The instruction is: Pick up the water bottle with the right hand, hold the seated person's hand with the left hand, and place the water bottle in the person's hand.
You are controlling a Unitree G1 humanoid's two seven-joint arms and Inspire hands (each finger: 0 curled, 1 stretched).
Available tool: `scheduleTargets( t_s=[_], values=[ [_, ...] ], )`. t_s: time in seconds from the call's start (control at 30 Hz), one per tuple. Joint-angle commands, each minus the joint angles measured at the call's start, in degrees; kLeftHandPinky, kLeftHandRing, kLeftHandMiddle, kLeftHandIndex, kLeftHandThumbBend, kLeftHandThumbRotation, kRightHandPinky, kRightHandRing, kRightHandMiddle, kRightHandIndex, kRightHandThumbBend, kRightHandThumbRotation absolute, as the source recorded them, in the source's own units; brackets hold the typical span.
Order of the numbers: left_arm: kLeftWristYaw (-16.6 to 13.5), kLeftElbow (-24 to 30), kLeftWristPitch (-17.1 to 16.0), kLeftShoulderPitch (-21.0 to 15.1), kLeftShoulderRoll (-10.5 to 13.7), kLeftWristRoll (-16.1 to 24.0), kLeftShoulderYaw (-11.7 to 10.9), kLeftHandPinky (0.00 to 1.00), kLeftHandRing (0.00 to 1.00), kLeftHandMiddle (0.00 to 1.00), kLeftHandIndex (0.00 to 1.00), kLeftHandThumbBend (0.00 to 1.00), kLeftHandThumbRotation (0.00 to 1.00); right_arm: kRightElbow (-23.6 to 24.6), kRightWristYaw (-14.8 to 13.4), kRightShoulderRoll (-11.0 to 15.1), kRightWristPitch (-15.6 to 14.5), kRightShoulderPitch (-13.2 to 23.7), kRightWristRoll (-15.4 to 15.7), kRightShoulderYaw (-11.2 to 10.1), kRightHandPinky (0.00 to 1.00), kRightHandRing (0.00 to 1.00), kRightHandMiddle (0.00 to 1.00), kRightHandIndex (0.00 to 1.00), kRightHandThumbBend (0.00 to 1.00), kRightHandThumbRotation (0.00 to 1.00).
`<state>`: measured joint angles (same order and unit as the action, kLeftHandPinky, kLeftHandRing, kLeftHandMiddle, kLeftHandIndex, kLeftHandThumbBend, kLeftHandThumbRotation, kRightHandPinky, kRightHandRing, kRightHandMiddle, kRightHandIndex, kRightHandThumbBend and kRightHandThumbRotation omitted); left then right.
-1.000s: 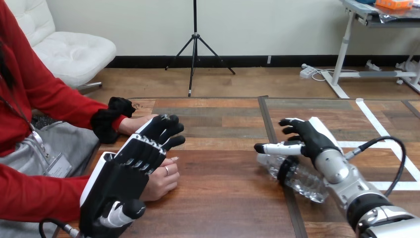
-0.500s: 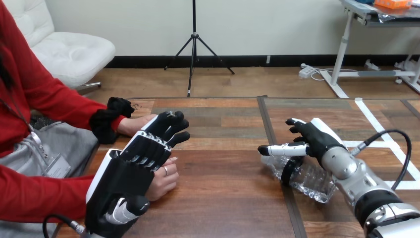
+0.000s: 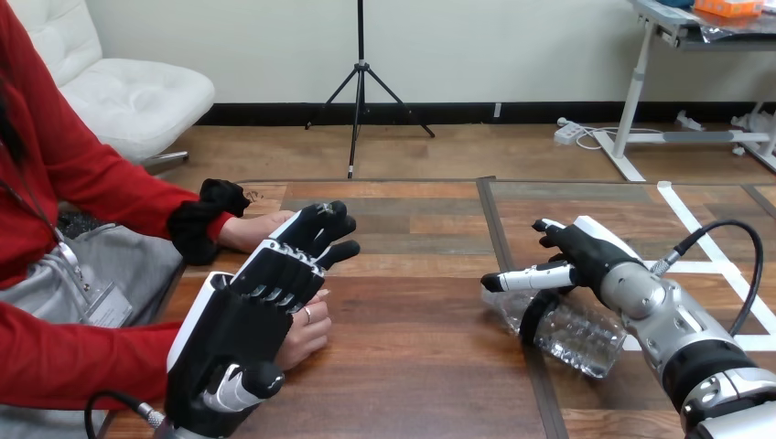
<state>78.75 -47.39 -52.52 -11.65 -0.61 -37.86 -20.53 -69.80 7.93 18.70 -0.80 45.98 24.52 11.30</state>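
Observation:
A clear plastic water bottle (image 3: pixel 578 336) lies on its side on the wooden table (image 3: pixel 421 366), right of the middle, with a black band near its left end. My right hand (image 3: pixel 590 255) hovers over the bottle's left end, open, the thumb pointing left and nothing gripped. At the left, my left hand (image 3: pixel 245 315) is open with straight fingers above the person's hand (image 3: pixel 307 336), which rests on the table. I cannot tell whether they touch. A second hand of the person (image 3: pixel 245 230) lies behind my left fingertips.
A dark seam (image 3: pixel 488 229) runs front to back across the table under the bottle's left part. White tape lines (image 3: pixel 693 229) mark the table's right part. A black cable (image 3: pixel 743 240) loops above my right forearm.
My right hand has drifted a little right, and the bottle under it has shifted slightly right too. My left hand has edged up and to the right over the person's hand.

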Motion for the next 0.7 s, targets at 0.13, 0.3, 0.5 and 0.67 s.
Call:
scheduleTargets(
  t_s=[0.13, 0.3, 0.5, 0.67],
  values=[
    [-0.3, 0.2, 0.0, -3.8, -0.9, -0.2, 0.7, 0.87, 0.93, 0.93, 0.89, 1.0, 0.63, 5.1, 2.2, 2.8, -2.3, 1.5, 1.1, 1.9, 0.71, 0.88, 0.95, 0.99, 1.0, 0.41],
    [-0.2, 0.2, -0.3, -4.0, -0.9, 0.0, 0.8, 0.87, 0.94, 0.94, 0.89, 1.0, 0.63, 6.4, 3.1, 3.0, -3.3, 1.1, 0.9, 2.0, 0.7, 0.87, 0.95, 1.0, 1.0, 0.41],
    [-0.2, -0.3, -1.1, -4.2, -1.2, 0.3, 0.9, 0.88, 0.94, 0.95, 0.9, 1.0, 0.63, 8.7, 3.2, 3.1, -5.1, 0.4, 0.7, 2.2, 0.68, 0.87, 0.94, 1.0, 1.0, 0.41],
    [-0.6, -0.2, -0.8, -4.2, -1.1, 0.9, 1.3, 0.89, 0.95, 0.95, 0.9, 1.0, 0.63, 10.9, 2.9, 3.5, -6.1, -0.3, 0.9, 2.3, 0.59, 0.79, 0.86, 0.99, 1.0, 0.42]
  ],
)
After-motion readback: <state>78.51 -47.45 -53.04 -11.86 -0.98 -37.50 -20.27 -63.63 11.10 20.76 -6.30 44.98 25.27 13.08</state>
